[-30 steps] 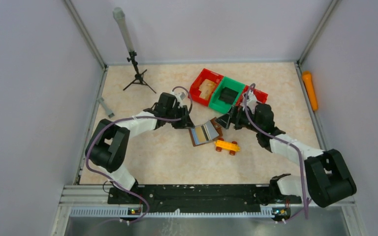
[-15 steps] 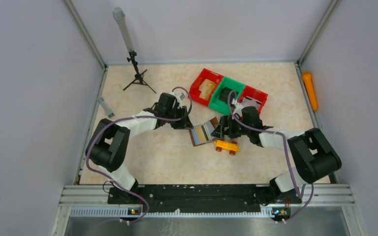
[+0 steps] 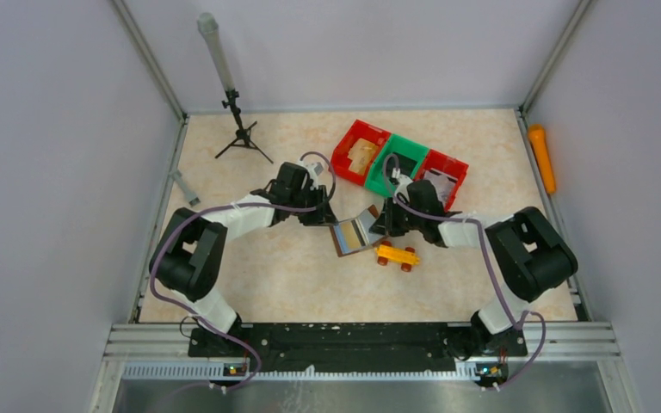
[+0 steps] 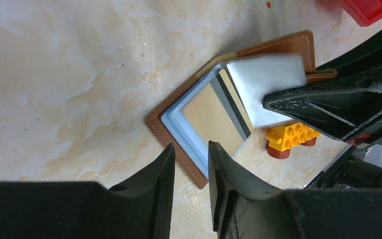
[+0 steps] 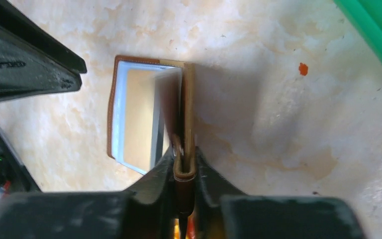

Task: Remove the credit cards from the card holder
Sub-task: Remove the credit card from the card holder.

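Observation:
The brown card holder [image 3: 357, 231] lies open on the table, its greyish-blue inner pockets facing up. One flap lies flat and the other is raised. A tan credit card with a dark stripe [image 4: 211, 117] sits in the flat flap, and a pale grey face [image 4: 266, 79] shows on the raised one. My right gripper [image 5: 184, 157] is shut on the raised flap's brown edge [image 5: 188, 99]. My left gripper [image 4: 191, 147] stands with a narrow gap between its fingers, over the flat flap's near corner [image 4: 176, 144]. Bare table shows in that gap.
A yellow toy car [image 3: 397, 255] sits just in front of the holder, under my right arm. Red [image 3: 360, 151], green [image 3: 398, 163] and red [image 3: 444, 169] bins stand behind. A small tripod [image 3: 239, 129] is at the back left, and an orange stick [image 3: 541, 157] lies along the right wall.
My right arm came down to the card holder, and its jaws went from wide open to shut on the raised flap. The left arm stayed put.

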